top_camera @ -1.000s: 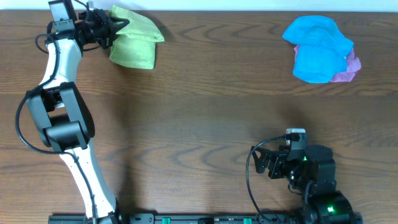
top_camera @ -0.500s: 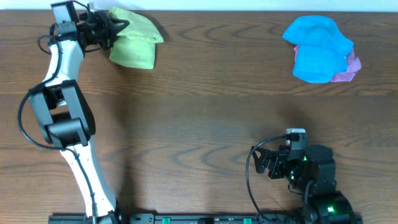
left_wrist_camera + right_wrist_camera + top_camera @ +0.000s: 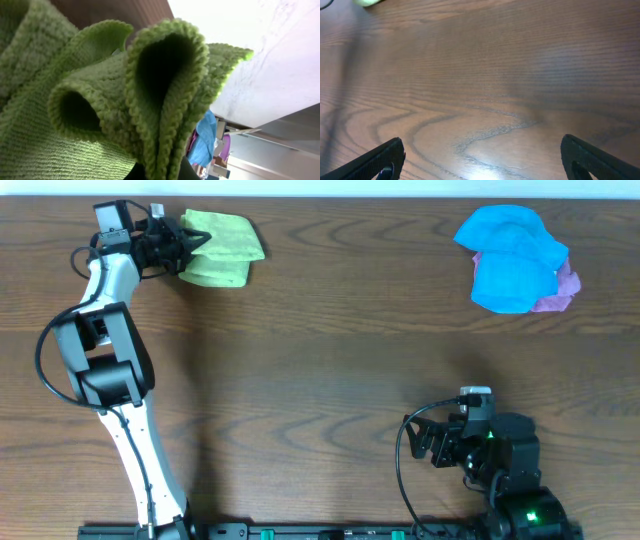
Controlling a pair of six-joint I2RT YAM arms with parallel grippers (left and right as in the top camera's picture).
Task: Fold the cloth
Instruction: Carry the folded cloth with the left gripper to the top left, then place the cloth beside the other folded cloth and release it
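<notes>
**Left claw pinched on the green cloth at the far left corner**

The cloth sits at the far left corner of the brown wooden surface, close to the back edge. It is bunched and doubled over rather than flat. The left arm reaches out long to that corner. The left claw meets the cloth at its left-hand edge, so nearly all the green lies past the fingertips, toward the middle of the surface.

From the left wrist camera the cloth fills about the left half of the view. Its knitted edge curls into two open loops, and the layers are gathered tight where they run down to the bottom of the picture. Only a dark sliver shows there, which I take to be the fingers, though it is hard to be sure. The claw is closed tight on that gathered edge.

The right claw rests near the front right of the surface, well apart from the cloth. Its jaws stand wide apart with nothing between them. From its own wrist camera, the right claw has only bare wood grain between its two dark fingertips.

A bright blue cloth lies heaped at the far right, with a bit of pinkish fabric poking out beneath it.
</notes>
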